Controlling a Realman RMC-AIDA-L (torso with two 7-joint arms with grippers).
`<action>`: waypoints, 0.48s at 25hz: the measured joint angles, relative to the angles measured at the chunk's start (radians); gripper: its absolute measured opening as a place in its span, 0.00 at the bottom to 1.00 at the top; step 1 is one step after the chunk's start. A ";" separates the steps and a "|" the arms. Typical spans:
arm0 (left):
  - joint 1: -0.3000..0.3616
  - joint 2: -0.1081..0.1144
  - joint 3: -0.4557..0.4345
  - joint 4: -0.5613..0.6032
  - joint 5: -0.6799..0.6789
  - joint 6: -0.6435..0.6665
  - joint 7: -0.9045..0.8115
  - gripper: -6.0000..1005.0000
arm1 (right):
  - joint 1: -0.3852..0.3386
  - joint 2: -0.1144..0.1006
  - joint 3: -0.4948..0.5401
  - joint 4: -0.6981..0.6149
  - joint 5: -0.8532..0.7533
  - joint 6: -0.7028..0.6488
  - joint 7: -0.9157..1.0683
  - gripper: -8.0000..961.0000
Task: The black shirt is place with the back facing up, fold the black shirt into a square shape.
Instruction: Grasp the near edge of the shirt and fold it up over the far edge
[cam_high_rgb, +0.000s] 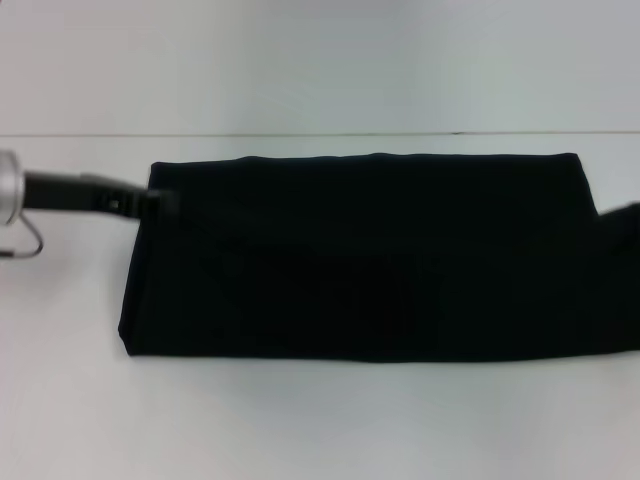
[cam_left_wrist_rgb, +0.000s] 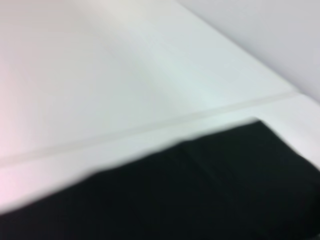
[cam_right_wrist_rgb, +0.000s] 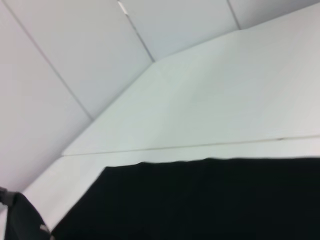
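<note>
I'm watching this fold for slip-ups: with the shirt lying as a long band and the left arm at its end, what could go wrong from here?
The black shirt is still a wide rectangle, not a square, so a fold across its length is probably due. The left gripper meets only the far left corner; lifting there alone could drag or skew the layers. The shirt's right end runs out of the head view near the right gripper, so an uneven edge there could go unnoticed.

My left gripper (cam_high_rgb: 150, 202) reaches in well above the table from the left, arm nearly level. I see only a dark sliver of my right gripper (cam_high_rgb: 622, 210) at the right edge.
</note>
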 joint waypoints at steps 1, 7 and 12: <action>-0.014 0.001 0.010 -0.015 -0.001 -0.048 -0.009 0.03 | 0.021 0.002 -0.017 0.003 0.000 0.036 0.014 0.05; -0.080 -0.006 0.096 -0.102 -0.003 -0.373 -0.040 0.03 | 0.145 0.009 -0.153 0.048 0.000 0.305 0.134 0.06; -0.116 -0.023 0.175 -0.176 -0.010 -0.619 -0.024 0.03 | 0.227 0.010 -0.229 0.143 0.000 0.537 0.183 0.06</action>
